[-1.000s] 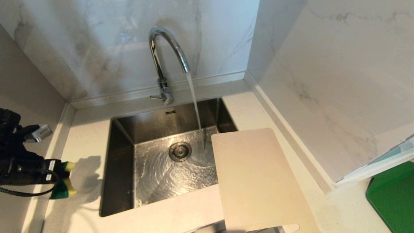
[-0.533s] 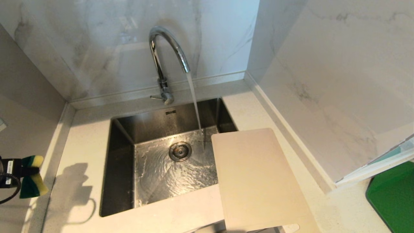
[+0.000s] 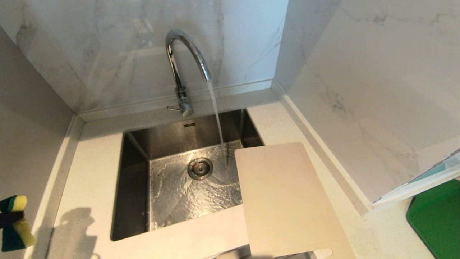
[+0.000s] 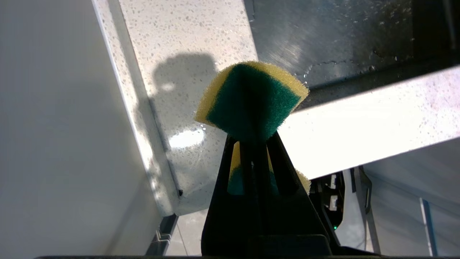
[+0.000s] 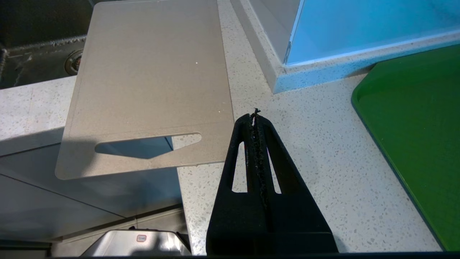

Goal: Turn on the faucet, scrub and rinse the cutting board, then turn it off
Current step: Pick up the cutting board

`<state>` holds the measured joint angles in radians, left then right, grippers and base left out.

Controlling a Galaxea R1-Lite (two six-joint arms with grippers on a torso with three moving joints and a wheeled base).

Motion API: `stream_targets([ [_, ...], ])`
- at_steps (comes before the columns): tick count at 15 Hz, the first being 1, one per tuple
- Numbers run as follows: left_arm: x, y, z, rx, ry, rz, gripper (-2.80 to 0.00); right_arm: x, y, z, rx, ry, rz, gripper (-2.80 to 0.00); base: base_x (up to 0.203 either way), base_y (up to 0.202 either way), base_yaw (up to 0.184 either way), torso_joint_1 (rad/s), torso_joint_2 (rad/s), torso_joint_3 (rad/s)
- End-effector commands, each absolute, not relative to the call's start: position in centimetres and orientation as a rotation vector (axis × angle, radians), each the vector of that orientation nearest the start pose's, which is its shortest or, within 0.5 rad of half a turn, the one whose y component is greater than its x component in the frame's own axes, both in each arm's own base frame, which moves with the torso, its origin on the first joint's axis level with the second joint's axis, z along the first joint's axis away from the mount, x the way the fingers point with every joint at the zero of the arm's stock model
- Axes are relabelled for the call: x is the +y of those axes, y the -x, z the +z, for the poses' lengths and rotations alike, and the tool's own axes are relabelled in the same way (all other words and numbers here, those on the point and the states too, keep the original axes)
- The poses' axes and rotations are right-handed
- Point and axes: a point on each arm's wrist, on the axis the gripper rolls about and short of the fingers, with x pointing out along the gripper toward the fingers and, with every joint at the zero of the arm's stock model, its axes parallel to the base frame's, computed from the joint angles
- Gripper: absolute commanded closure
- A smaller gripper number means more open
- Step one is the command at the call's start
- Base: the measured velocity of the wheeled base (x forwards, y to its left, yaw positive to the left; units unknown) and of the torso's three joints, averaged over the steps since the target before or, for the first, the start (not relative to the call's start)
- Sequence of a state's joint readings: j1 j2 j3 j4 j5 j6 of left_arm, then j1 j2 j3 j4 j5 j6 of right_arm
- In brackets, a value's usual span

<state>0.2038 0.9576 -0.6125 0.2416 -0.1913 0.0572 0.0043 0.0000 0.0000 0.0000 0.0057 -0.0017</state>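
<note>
The chrome faucet (image 3: 183, 54) stands behind the sink, and water (image 3: 217, 118) runs from its spout into the basin. The cream cutting board (image 3: 287, 201) lies flat on the counter at the sink's right, one corner over the basin and its slotted end (image 5: 147, 144) past the counter's front edge. My left gripper (image 4: 253, 138) is shut on a yellow-and-green sponge (image 4: 251, 100), which shows at the far left edge (image 3: 14, 223) of the head view, above the counter's left front corner. My right gripper (image 5: 255, 117) is shut and empty, over the counter beside the board's slotted end.
The steel sink (image 3: 133, 180) is wet, with a drain (image 3: 200, 168) in its floor. Marble walls close in the back and right, and a plain grey wall the left. A dark green mat (image 3: 436, 216) lies on the counter at the far right, beyond a wall corner (image 5: 284, 68).
My left arm has drawn back toward the lower left with the sponge; only the sponge still shows at the head view's edge. Water keeps running, and the board has not moved.
</note>
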Motion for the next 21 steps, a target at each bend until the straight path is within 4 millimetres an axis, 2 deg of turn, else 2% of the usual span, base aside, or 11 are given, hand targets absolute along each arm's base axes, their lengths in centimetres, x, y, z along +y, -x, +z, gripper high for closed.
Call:
stream_targets([
  [1, 1.1, -7.6, 19.2, 0.506, 0.046, -0.003, 0.00, 0.0, 2.3, 7.5, 0.002, 0.002, 0.011, 0.00, 0.000, 0.000, 0.000, 0.000, 0.00, 0.000],
  [6, 0.3, -3.8, 16.1, 0.441, 0.023, -0.009, 0.00, 0.0, 2.3, 7.5, 0.002, 0.002, 0.011, 0.00, 0.000, 0.000, 0.000, 0.000, 0.00, 0.000],
  [12, -0.1, -1.1, 13.6, 0.322, -0.028, 0.016, 0.00, 0.0, 2.3, 7.5, 0.002, 0.002, 0.011, 0.00, 0.000, 0.000, 0.000, 0.000, 0.00, 0.000],
  [15, -0.1, 0.5, 10.4, 0.298, -0.085, 0.033, 0.00, 0.0, 2.3, 7.5, 0.002, 0.002, 0.011, 0.00, 0.000, 0.000, 0.000, 0.000, 0.00, 0.000],
  [16, -0.1, 0.5, 9.1, 0.309, -0.109, 0.051, 0.00, 0.0, 2.3, 7.5, 0.002, 0.002, 0.011, 0.00, 0.000, 0.000, 0.000, 0.000, 0.00, 0.000],
  [18, 0.0, 0.0, 8.8, 0.210, -0.131, 0.071, 0.00, 0.0, 2.3, 7.5, 0.002, 0.002, 0.011, 0.00, 0.000, 0.000, 0.000, 0.000, 0.00, 0.000],
  [21, 0.0, 0.0, 8.5, 0.216, -0.139, 0.045, 0.00, 0.0, 2.3, 7.5, 0.002, 0.002, 0.011, 0.00, 0.000, 0.000, 0.000, 0.000, 0.00, 0.000],
])
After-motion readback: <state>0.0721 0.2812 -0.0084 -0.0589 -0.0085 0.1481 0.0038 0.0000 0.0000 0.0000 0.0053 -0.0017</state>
